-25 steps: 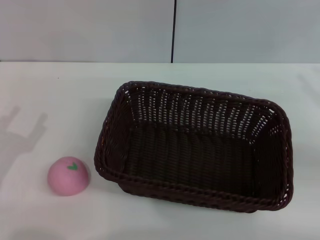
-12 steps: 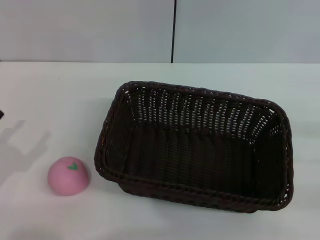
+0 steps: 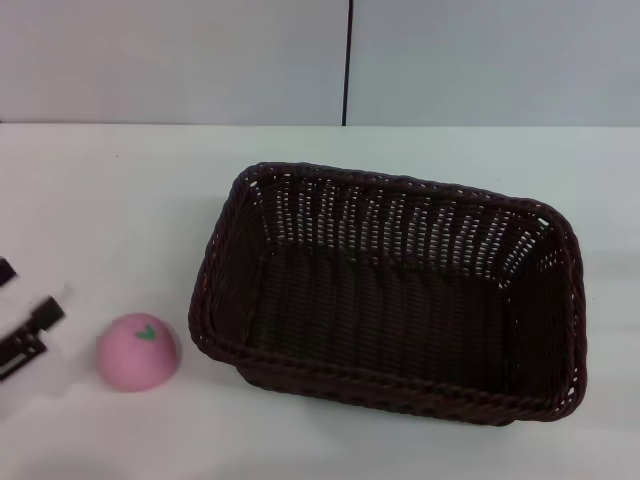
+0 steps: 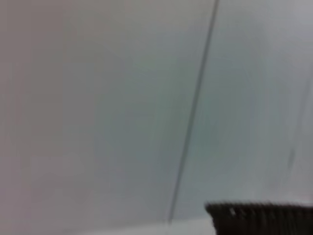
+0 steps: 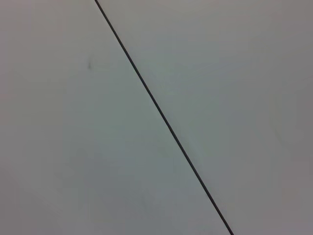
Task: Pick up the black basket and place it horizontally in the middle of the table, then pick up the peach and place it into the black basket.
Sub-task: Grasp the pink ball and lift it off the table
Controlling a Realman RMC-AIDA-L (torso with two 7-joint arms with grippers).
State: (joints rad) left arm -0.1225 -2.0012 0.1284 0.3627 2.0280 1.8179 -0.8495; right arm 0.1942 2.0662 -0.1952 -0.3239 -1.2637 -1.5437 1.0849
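The black basket (image 3: 384, 387) lies lengthwise across the middle of the white table (image 3: 120, 190), open side up and empty. A piece of its rim also shows in the left wrist view (image 4: 259, 215). The peach (image 3: 137, 351) sits on the table just left of the basket's near left corner, green leaf mark up. My left gripper (image 3: 28, 292) enters at the left edge of the head view, close to the left of the peach and not touching it. Its dark fingers stand apart, open and empty. My right gripper is out of view.
A pale wall with a dark vertical seam (image 3: 347, 60) rises behind the table's far edge. The right wrist view shows only that wall and the seam (image 5: 161, 115). White tabletop surrounds the basket on all sides.
My left gripper has come into the head view from the left, toward the peach; before, only its shadow lay on the table. The basket and the peach have not moved.
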